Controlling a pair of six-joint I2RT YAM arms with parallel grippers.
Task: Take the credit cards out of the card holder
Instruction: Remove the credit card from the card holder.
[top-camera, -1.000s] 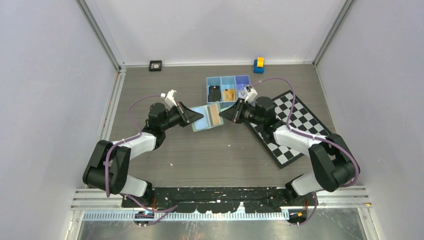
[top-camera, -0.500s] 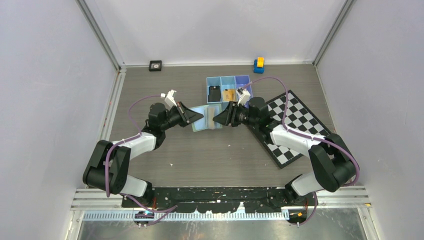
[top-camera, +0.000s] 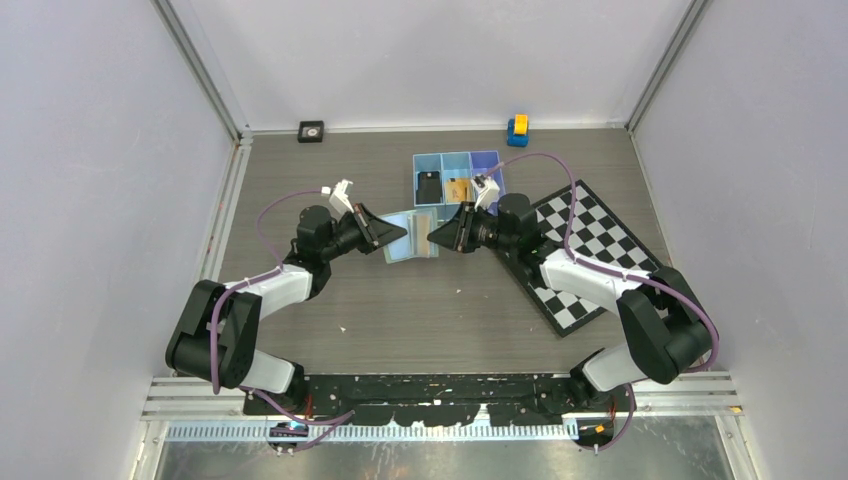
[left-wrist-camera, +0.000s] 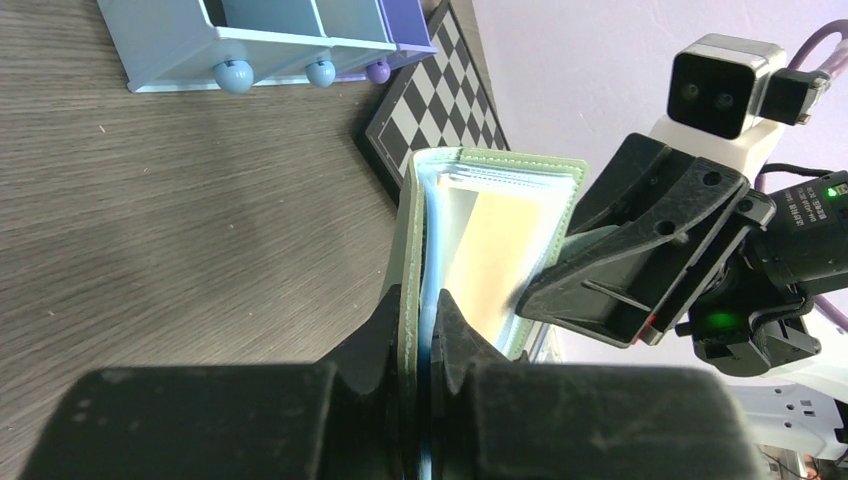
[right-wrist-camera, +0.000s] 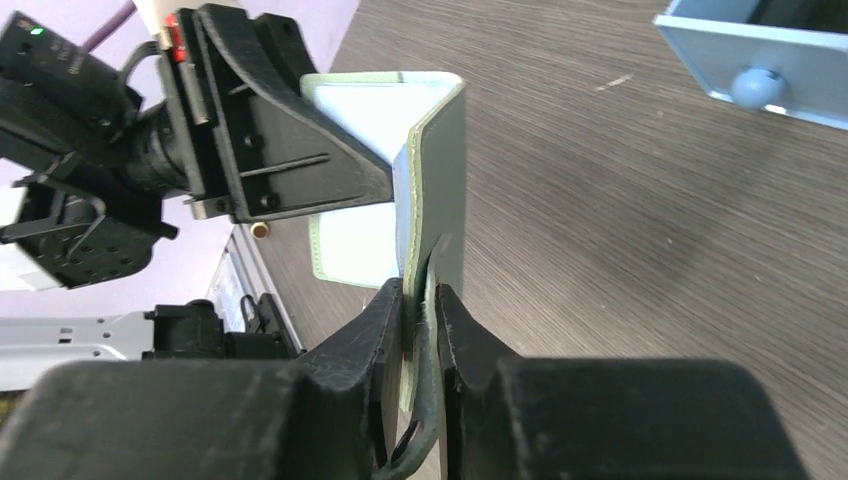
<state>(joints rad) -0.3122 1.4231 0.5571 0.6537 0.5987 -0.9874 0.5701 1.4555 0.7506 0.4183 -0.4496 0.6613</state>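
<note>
From above: one card holder (top-camera: 410, 238) sits between the left pincer (top-camera: 399, 235) and the right pincer (top-camera: 433, 238). One black card (top-camera: 429, 186) and one gold card (top-camera: 459, 189) lie in the blue tray (top-camera: 457, 154).

Left wrist: the left pincer (left-wrist-camera: 418, 315) squeezes one green flap.

Right wrist: the right pincer (right-wrist-camera: 420, 300) squeezes the other flap.

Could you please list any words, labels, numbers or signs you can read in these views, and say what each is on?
No text can be read anywhere.
The black card and gold card in the blue tray: any print is too small to read.
The card holder: the faces that show look blank.
The small black square by the back wall: too small to read.
</note>
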